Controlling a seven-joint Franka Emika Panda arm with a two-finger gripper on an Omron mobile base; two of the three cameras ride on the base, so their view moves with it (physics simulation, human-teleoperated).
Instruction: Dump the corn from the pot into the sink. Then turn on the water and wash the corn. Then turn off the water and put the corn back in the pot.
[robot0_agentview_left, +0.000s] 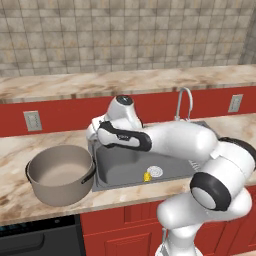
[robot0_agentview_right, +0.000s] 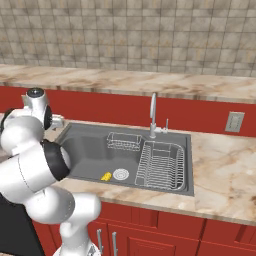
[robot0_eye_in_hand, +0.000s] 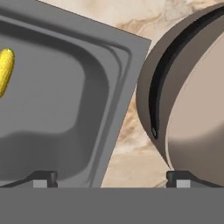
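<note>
One corn (robot0_agentview_right: 106, 176) cob lies in the lower middle of the right base view, beside one round drain (robot0_agentview_right: 121, 174). One pot (robot0_agentview_left: 60, 174) sits at the lower left of the left base view. There is one sink (robot0_agentview_right: 82, 150), one faucet (robot0_agentview_right: 153, 116), one wire dish rack (robot0_agentview_right: 161, 166), one small wire basket (robot0_agentview_right: 124, 142), and two wall outlets (robot0_agentview_left: 33, 120) (robot0_agentview_left: 235, 103).

The taupe-grey pot (robot0_agentview_left: 60, 174) stands upright on the worktop just left of the dark sink (robot0_agentview_left: 120, 162) — the little yellow corn (robot0_agentview_left: 147, 176) lies in the basin beside the drain.
</note>
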